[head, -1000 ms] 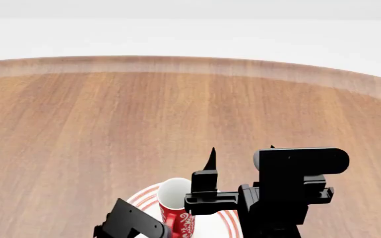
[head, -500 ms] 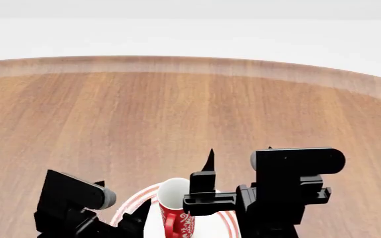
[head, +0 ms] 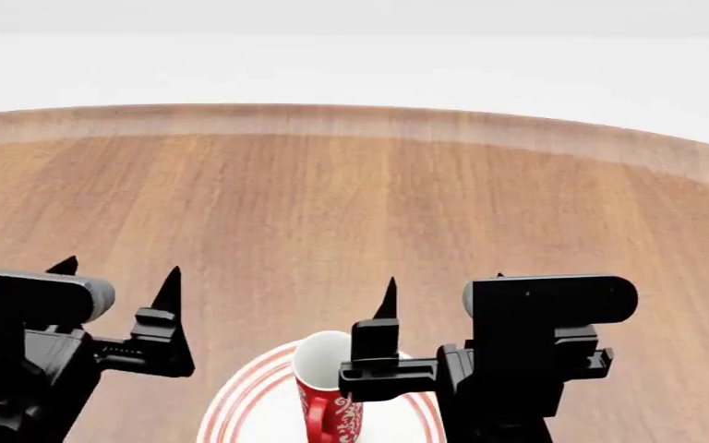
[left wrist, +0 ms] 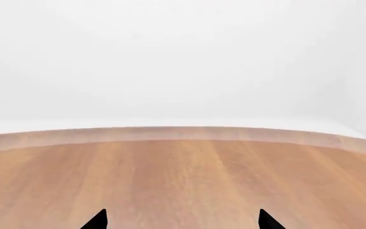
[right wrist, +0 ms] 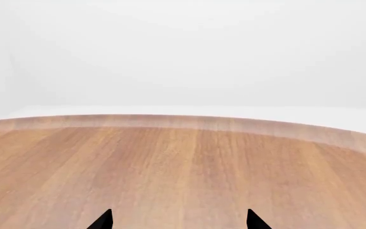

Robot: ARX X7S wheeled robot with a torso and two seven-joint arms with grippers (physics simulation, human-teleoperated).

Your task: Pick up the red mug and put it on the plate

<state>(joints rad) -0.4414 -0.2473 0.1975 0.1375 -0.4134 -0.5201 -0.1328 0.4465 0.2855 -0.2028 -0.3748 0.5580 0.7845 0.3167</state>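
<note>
Head view: the red mug point(head: 328, 392) stands upright on the plate point(head: 241, 406) at the near edge of the bench point(head: 367, 203), handle toward you. Placement looks done. Your right pincer point(head: 443, 284) sits just right of the mug, one fingertip close beside the rim, spread and holding nothing. Your left pincer point(head: 115, 274) hangs near-left, well apart from the mug, tips also spread and empty. The step in hand reads as withdrawal. To do it well, draw the right arm straight back and up, away from the mug's rim; a sideways sweep could tip the slim mug. Compared with half a second ago, the left arm has risen and swung out to the left, clearing the plate's left rim, which now shows in full. The right arm has barely shifted; mug and plate stand as before.

Left wrist view: two black fingertips point(left wrist: 97, 220) at the near edge, wide apart, nothing between them. Bare bench beyond.

Right wrist view: same picture, fingertips point(right wrist: 103, 221) spread over bare wood, no mug in sight.
</note>
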